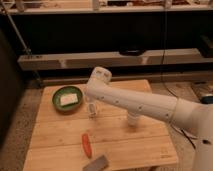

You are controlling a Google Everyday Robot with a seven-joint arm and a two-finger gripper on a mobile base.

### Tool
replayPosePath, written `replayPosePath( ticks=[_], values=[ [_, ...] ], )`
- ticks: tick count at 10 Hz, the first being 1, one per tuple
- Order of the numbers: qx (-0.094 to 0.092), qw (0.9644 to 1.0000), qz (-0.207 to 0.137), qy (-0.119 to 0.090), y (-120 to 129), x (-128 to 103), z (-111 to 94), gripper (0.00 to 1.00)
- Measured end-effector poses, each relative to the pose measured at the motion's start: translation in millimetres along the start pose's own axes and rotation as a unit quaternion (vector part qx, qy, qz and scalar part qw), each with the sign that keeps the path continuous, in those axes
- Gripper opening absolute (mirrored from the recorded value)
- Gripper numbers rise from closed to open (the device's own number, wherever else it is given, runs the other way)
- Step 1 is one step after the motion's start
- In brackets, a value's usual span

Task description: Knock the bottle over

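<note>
The bottle (93, 111) is small and clear and stands upright on the wooden table (55, 140), just right of the green bowl. My white arm reaches in from the right, and its rounded end (100, 80) hangs directly over the bottle, hiding the bottle's top. My gripper (90, 100) is at the arm's lower end, right at the bottle's upper part and mostly hidden by the arm. A translucent white cup (132, 119) stands to the right of the bottle, partly behind the arm.
A green bowl (59, 93) holding a white block sits at the table's back left. An orange-red item (86, 145) lies in front of the bottle. A grey object (96, 163) lies at the front edge. Dark shelving (115, 60) runs behind the table.
</note>
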Motion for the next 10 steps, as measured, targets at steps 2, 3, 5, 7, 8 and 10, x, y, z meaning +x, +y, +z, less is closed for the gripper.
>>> replayPosePath(
  ticks=[2,3,5,7,8,10],
  values=[
    [0.003,0.9999,-0.011,0.005,-10.6,3.6,2.7,0.09],
    [0.013,0.9998,-0.014,0.012,-13.1,3.2,0.1,0.1],
    [0.016,0.9996,-0.019,0.014,-30.5,4.9,-2.3,0.22],
    [0.016,0.9996,-0.021,0.013,-39.7,2.0,-6.8,0.44],
    [0.024,0.9993,-0.024,0.017,-44.4,0.3,-11.6,0.54],
    [0.034,0.9988,-0.031,0.02,-57.0,1.1,-19.0,0.71]
  ],
)
